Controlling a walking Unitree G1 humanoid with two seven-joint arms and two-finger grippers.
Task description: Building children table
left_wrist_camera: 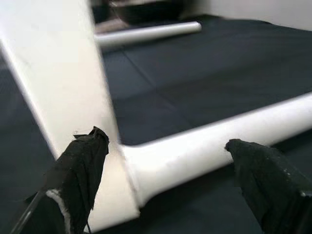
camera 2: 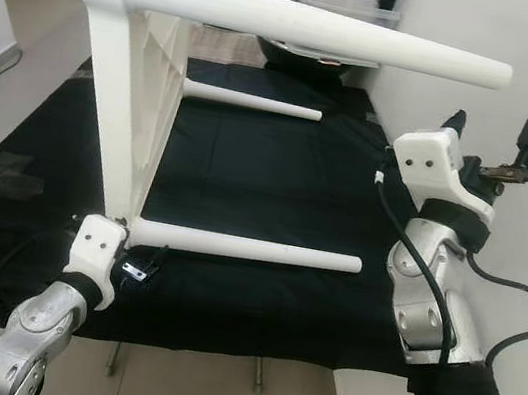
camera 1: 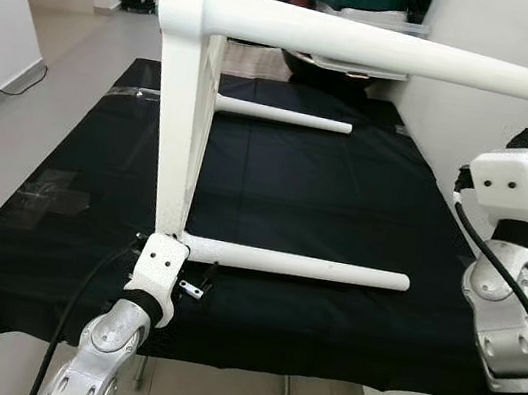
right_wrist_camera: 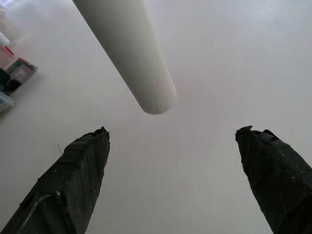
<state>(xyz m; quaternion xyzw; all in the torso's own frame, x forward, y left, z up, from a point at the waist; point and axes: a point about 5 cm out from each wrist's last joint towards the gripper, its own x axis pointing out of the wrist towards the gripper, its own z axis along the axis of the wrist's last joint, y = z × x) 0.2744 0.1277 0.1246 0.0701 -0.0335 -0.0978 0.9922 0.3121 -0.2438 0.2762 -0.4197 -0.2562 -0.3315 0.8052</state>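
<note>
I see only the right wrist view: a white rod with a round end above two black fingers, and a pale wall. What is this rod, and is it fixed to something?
Observer: It is the upper near leg of a white children table that lies on its side. The leg's other end joins the tabletop corner.
Operator: Where is my right end effector from the tip?
Observer: The right end effector is raised beside the wall, slightly below the leg's free tip, open and holding nothing.
Operator: And the left arm?
Observer: The left end effector is low at the table's bottom corner, open, with one finger in front of the tabletop's edge and the other in front of the lower near leg.
</note>
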